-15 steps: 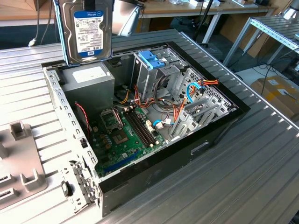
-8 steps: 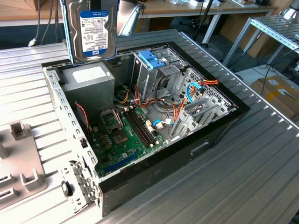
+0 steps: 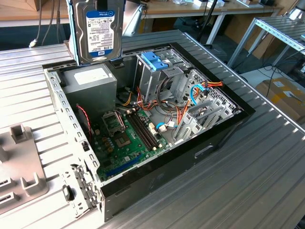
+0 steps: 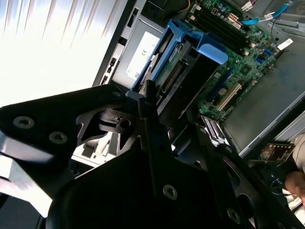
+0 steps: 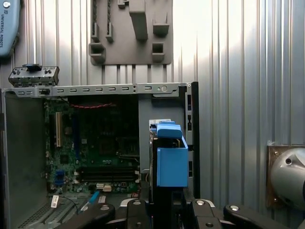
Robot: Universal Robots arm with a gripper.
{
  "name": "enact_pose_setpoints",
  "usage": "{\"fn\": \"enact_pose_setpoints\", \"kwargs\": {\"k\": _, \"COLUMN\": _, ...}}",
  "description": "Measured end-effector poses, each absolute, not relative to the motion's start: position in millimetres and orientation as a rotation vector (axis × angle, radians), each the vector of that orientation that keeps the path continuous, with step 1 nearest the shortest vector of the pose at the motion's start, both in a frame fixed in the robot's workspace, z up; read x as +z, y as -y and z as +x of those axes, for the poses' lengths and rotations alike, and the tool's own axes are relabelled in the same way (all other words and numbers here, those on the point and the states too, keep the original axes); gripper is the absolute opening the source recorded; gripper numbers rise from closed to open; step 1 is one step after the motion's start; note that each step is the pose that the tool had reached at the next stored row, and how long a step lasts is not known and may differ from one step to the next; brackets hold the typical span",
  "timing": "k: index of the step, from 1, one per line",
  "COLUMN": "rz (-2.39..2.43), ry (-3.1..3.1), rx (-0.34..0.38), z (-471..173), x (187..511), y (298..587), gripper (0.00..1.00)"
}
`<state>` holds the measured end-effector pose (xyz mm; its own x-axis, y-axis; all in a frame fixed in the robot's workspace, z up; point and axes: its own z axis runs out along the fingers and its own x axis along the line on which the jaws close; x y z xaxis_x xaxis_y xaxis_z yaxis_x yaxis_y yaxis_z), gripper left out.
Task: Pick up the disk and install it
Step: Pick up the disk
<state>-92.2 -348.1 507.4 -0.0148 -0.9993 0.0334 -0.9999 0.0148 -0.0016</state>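
Table [image 3: 267, 181], case [image 3: 157, 176] (disk [image 3: 99, 31] seemingly above motherboard [image 3: 126, 143])

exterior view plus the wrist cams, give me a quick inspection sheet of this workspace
Surface: ribbed metal table carrying an open computer case, its inside exposed.
Job's things: disk upright in the air above the case's power-supply box, label toward the exterior view; not yet seated in the case.
Clutter: grey fixture plate on the table beside the case.
Grippers: gripper, jaws shut on the disk.
Cables: orange, red and blue wires loose inside the case.
Surroundings: workbenches and a cardboard box beyond the table.
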Motion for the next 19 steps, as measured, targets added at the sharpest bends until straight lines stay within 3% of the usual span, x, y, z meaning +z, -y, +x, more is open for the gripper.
{"fn": "enact_pose_setpoints", "kwargs": {"k": 19, "rz": 2.189, "ry": 2.221, "rx": 0.038, "z": -72.3, "x": 507.4, "y": 347.5, "gripper": 0.35}}
